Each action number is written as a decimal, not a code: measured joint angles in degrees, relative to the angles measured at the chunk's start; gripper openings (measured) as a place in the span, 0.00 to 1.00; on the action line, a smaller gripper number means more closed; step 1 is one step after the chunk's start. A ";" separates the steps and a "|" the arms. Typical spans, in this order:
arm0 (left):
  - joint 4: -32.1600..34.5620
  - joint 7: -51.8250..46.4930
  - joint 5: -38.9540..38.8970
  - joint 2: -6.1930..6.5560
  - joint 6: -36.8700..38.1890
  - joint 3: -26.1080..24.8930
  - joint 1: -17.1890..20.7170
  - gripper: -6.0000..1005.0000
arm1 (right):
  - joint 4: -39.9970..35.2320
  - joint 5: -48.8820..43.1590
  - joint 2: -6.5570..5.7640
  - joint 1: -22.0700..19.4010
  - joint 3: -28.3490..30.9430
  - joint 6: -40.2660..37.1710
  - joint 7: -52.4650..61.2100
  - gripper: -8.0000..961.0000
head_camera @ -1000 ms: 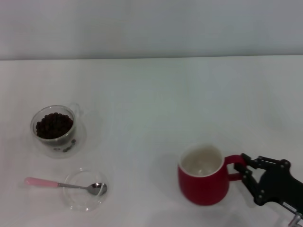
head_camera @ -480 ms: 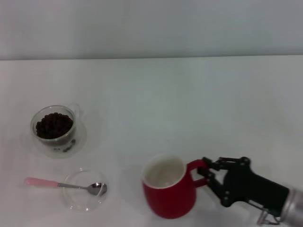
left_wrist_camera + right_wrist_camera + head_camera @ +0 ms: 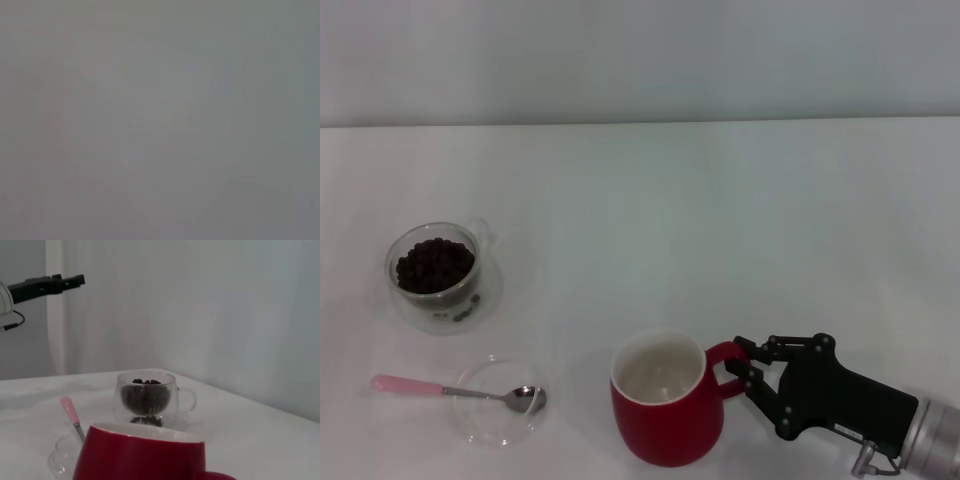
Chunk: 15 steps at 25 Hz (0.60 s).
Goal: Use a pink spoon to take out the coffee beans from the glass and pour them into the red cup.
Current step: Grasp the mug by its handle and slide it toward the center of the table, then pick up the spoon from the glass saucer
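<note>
The red cup point(image 3: 665, 405) stands near the table's front edge, right of centre, white inside and holding nothing that I can see. My right gripper point(image 3: 745, 368) is shut on its loop handle from the right. The glass point(image 3: 435, 272) with the coffee beans point(image 3: 435, 264) stands at the far left. In front of it the pink spoon point(image 3: 415, 385) lies with its bowl in a shallow clear dish point(image 3: 500, 405). The right wrist view looks over the red cup point(image 3: 140, 455) to the glass point(image 3: 145, 397) and spoon point(image 3: 68, 407). My left gripper point(image 3: 50, 284) hangs high beyond them.
White table point(image 3: 700, 220) runs back to a pale wall. The left wrist view shows only plain grey.
My right gripper has slid the red cup leftward and slightly nearer across the table, holding its handle. Glass, spoon and dish have not moved.
</note>
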 joint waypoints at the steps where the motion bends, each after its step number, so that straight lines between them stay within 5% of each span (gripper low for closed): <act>1: 0.01 0.02 -0.01 0.00 0.10 0.00 0.00 0.88 | 0.13 -0.01 -0.08 -0.07 0.05 0.00 0.00 0.22; 15: 0.02 0.05 -0.06 0.07 0.15 0.01 0.12 0.88 | 2.69 0.18 -0.89 -0.77 2.22 -3.20 0.13 0.48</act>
